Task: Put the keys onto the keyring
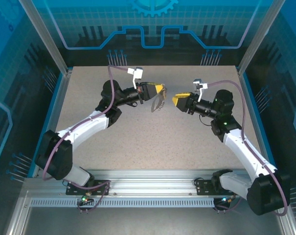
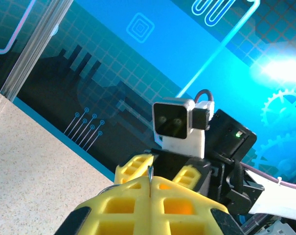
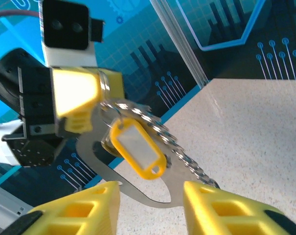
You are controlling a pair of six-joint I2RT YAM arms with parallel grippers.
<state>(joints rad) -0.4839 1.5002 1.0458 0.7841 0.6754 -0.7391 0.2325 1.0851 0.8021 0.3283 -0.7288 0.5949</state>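
**Both arms raised mid-table, keyring in the left gripper**

1. Table (image 1: 152, 147): speckled beige top. From overhead I see both arms meeting above the middle of its far half.
2. Left arm (image 1: 84, 125): stretched forward and inward, wrist level and pointing right.
3. Right arm (image 1: 240, 142): elbow bent, wrist turned left to face the other arm.
4. Left gripper (image 1: 160, 89): closed. Its own camera shows the yellow fingers (image 2: 123, 205) pressed together on a thin metal edge (image 2: 150, 174).
5. Right gripper (image 1: 177, 100): partly open and holding nothing. It sits just beside the left gripper without touching it. Its own camera has the two fingers (image 3: 74, 213) flanking the hanging load.
6. Keyring (image 1: 159, 104): hangs from the left gripper, off the table. Overhead it is only a dark loop. The right wrist view shows a flat grey oval loop (image 3: 96, 159) and a silvery chain (image 3: 187, 159).
7. Yellow tag (image 3: 138, 149): hangs in front of the loop. Its pale window is blank. I cannot tell whether it is threaded onto the ring.
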